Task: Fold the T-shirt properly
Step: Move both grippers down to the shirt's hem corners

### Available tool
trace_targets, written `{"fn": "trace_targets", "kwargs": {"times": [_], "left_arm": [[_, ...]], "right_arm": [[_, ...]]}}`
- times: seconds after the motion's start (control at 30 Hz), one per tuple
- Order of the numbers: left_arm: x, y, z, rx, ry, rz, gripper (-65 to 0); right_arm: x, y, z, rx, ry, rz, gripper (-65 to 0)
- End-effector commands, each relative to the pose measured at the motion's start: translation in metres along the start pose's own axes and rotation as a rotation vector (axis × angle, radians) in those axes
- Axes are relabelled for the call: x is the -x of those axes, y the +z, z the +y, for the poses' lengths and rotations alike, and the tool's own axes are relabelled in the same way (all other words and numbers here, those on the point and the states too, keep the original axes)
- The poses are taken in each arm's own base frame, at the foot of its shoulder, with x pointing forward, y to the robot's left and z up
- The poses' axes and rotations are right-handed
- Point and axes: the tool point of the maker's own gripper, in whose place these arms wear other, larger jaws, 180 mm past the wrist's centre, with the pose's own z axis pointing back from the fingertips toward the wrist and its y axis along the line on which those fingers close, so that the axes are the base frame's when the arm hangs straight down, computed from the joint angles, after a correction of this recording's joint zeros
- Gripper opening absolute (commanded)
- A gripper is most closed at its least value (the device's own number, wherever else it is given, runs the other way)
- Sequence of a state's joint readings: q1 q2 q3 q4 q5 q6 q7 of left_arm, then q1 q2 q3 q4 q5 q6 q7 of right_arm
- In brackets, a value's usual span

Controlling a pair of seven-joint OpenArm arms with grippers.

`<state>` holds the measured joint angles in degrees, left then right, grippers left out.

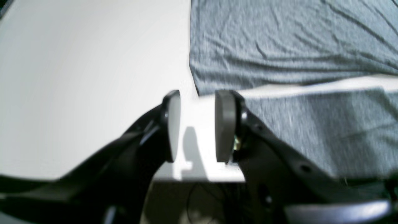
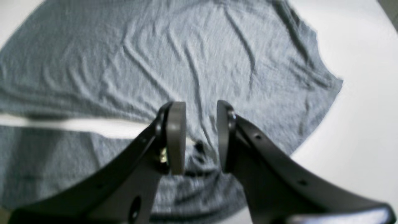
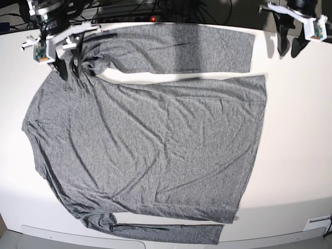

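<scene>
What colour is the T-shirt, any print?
Heather grey T-shirt, plain, no print; clearest in the base view.

Right gripper (image 3: 68,66): positioned at the T-shirt's (image 3: 150,155) shoulder end, over the spot where the upper sleeve joins the body. Its two dark fingers point down toward the fabric. In the right wrist view the grey pads (image 2: 176,137) stand parted with cloth visible through the gap; nothing is clamped between them. Contact with the fabric cannot be confirmed.

Left gripper (image 3: 290,46): positioned off the T-shirt, just beyond the upper sleeve's cuff end, over bare surface. In the left wrist view its pads (image 1: 224,124) are likewise parted with nothing between them, and the garment's hem edge lies just beside the inner finger.
</scene>
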<state>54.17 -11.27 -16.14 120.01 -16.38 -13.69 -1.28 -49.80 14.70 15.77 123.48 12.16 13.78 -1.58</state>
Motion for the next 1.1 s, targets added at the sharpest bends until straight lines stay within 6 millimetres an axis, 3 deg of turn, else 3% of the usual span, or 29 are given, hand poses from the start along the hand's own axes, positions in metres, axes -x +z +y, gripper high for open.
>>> {"fn": "trace_targets", "kwargs": {"times": [0.0, 0.17, 0.47, 0.77, 0.9, 1.07], "left_arm": [[-0.014, -0.001, 0.000, 0.006, -0.007, -0.053, -46.3], [-0.032, -0.019, 0.000, 0.012, -0.018, -0.119, -46.3], [-0.043, -0.058, 0.001, 0.043, 0.010, -0.063, -46.2], [-0.070, -0.070, -0.010, 0.115, 0.104, -0.164, -46.3], [-0.066, -0.086, -0.003, 0.097, 0.128, -0.169, -46.3], [-0.032, -0.109, -0.018, 0.142, 0.179, -0.086, -46.3]], "right_arm": [[-0.014, 0.000, -0.001, 0.006, 0.003, -0.051, -47.2], [-0.015, -0.004, -0.001, 0.017, -0.010, -0.053, -47.2], [-0.015, -0.004, -0.001, 0.017, -0.009, -0.053, -47.2], [-0.037, -0.018, -0.005, 0.028, -0.005, -0.131, -47.2], [-0.041, -0.027, -0.007, 0.033, -0.003, -0.122, -47.2], [-0.045, -0.034, -0.010, 0.039, -0.001, -0.122, -47.2]]}}
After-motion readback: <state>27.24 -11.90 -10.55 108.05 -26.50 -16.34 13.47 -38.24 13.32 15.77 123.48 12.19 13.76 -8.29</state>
